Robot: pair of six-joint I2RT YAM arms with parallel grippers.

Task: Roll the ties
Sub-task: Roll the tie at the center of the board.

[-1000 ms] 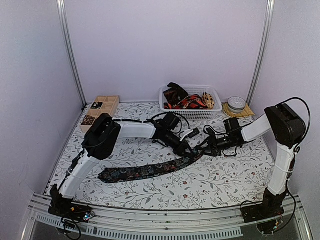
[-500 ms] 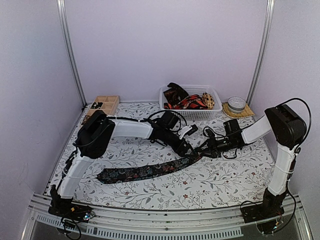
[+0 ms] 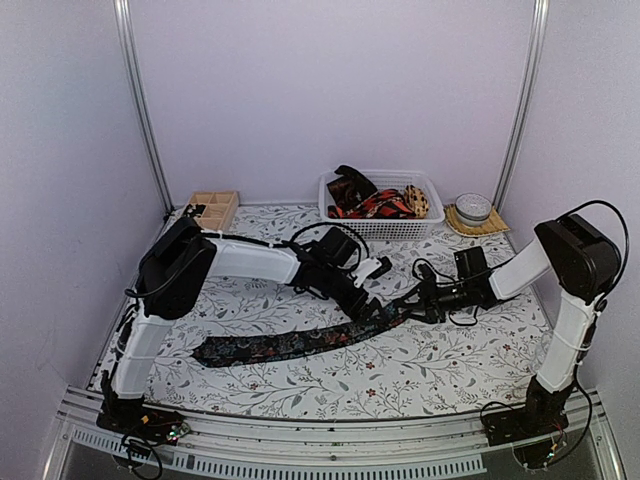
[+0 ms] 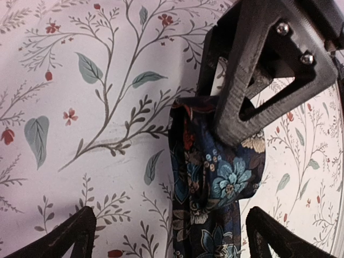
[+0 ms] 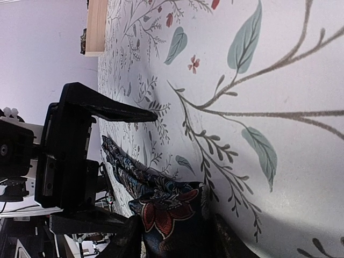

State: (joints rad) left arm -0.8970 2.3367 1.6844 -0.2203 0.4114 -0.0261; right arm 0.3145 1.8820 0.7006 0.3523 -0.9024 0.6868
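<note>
Tie: dark floral fabric necktie (image 3: 290, 343) lies stretched flat on the leaf-printed tablecloth (image 3: 400, 385), its right-hand end doubled into a fold.
Right claw: right gripper (image 5: 174, 236) clamped on that fold.
Left claw: left gripper (image 4: 172, 242) spread wide, fingertips straddling the strip just beside the fold.

Robot lab cell: plain white walls (image 3: 330, 90), alu. posts (image 3: 142, 110), floral-cloth bench (image 3: 460, 360).
</note>
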